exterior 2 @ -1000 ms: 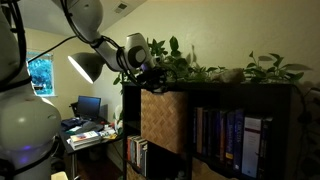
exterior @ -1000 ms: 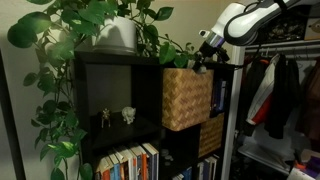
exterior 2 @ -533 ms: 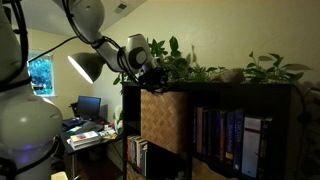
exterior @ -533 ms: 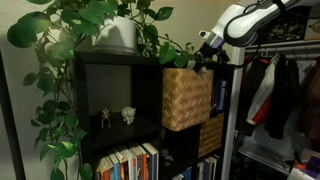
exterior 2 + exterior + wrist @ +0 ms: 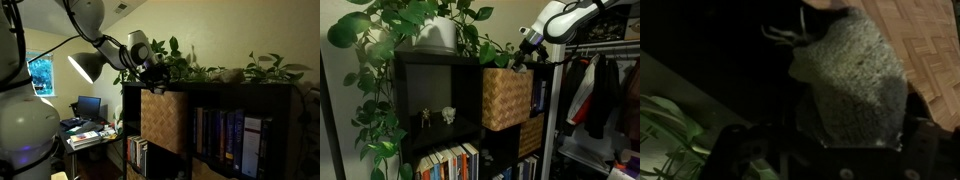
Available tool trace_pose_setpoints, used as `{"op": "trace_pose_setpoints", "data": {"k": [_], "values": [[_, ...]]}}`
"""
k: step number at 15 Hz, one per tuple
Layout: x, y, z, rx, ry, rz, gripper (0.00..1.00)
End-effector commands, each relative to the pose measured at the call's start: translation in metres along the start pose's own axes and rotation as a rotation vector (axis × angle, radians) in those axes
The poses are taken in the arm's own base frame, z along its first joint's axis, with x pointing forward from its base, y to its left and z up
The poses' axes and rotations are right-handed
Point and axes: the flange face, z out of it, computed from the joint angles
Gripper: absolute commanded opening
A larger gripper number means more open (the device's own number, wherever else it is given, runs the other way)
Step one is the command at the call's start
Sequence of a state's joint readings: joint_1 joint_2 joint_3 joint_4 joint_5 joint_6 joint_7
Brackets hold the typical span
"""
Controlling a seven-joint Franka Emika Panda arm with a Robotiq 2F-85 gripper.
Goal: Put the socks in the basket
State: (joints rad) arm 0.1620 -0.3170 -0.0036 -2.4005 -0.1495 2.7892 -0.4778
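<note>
Note the gripper (image 5: pixel 519 60) hovering at the top of the black shelf (image 5: pixel 430 62), just above the upper rim of the basket (image 5: pixel 507 98), with the jaws wide open at the grey sock (image 5: pixel 850 85), as far as the wrist view allows to judge. Find the basket in the upper cubby, standing out forward from the shelf front in both exterior views. Avoid brushing the plant leaves (image 5: pixel 480 40) just to the left. Pull up straight, checking that no part of the sock lies over the rim.
</note>
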Motion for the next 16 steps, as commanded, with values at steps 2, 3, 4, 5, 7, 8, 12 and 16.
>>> {"op": "trace_pose_setpoints", "data": {"k": [2,3,4,5,7,8,12,16], "values": [[0.019,0.011,-0.025,-0.027,-0.065,0.109,1.0],[0.023,0.011,-0.029,-0.015,-0.086,0.135,1.0],[0.026,0.013,-0.033,-0.013,-0.105,0.162,1.0],[0.029,0.015,-0.037,-0.008,-0.121,0.189,0.75],[0.034,0.018,-0.043,0.0,-0.144,0.239,0.68],[0.036,0.02,-0.046,0.0,-0.155,0.263,0.6],[0.036,0.024,-0.052,0.012,-0.201,0.348,0.35],[0.028,0.015,-0.039,0.072,-0.2,0.38,0.1]]}}
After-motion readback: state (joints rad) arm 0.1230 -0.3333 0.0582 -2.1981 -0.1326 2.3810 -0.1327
